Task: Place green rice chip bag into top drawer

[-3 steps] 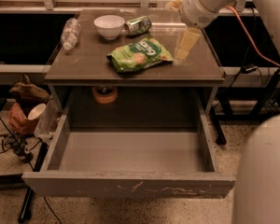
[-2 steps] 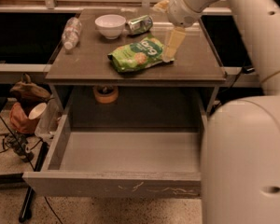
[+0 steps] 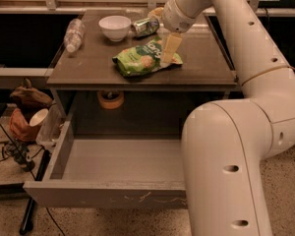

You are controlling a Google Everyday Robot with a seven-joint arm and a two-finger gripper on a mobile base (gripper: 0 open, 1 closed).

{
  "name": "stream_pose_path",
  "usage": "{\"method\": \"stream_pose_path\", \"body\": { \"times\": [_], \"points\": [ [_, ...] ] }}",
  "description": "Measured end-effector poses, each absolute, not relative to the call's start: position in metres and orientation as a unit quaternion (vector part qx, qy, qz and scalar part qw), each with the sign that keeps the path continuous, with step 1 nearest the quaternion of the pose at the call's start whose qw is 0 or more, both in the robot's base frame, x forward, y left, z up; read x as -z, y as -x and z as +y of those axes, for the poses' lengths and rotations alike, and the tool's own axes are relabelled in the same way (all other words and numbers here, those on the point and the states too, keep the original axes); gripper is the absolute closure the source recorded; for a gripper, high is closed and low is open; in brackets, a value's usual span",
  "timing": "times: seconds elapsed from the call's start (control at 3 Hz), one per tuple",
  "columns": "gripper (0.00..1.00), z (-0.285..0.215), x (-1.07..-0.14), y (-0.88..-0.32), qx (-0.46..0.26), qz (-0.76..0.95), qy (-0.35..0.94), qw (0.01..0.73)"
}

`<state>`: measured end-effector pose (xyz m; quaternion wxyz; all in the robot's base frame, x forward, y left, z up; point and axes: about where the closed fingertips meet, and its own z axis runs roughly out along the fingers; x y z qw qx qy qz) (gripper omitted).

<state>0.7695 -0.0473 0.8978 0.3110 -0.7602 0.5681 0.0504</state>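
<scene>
The green rice chip bag (image 3: 137,60) lies flat on the table top (image 3: 88,70), near its front middle. My gripper (image 3: 168,57) hangs down from the arm over the bag's right end, at or just above the foil. The top drawer (image 3: 108,198) is pulled wide open below the table; its grey inside holds a tape roll at the back left. Its scratched front panel faces the camera. My arm's bulky lower links (image 3: 226,171) hide the drawer's right part.
On the table's back edge stand a white bowl (image 3: 114,27) and a green dented can (image 3: 146,26) on its side; a clear plastic bottle (image 3: 73,34) lies at the left. The tape roll (image 3: 110,99) sits under the table top. Bags and cables lie on the floor at left.
My gripper has moved left and down from the table's right side onto the bag's right end. The arm has swung in front of the drawer's right side. The bag has not moved.
</scene>
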Motion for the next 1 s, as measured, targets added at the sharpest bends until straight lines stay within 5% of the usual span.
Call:
{"method": "stream_pose_path", "body": {
  "times": [0.67,1.0],
  "points": [
    [0.00,0.020,-0.831,-0.777,-0.124,0.522,0.793,0.289],
    [0.18,0.023,-0.829,-0.776,-0.129,0.520,0.794,0.286]
  ]
}}
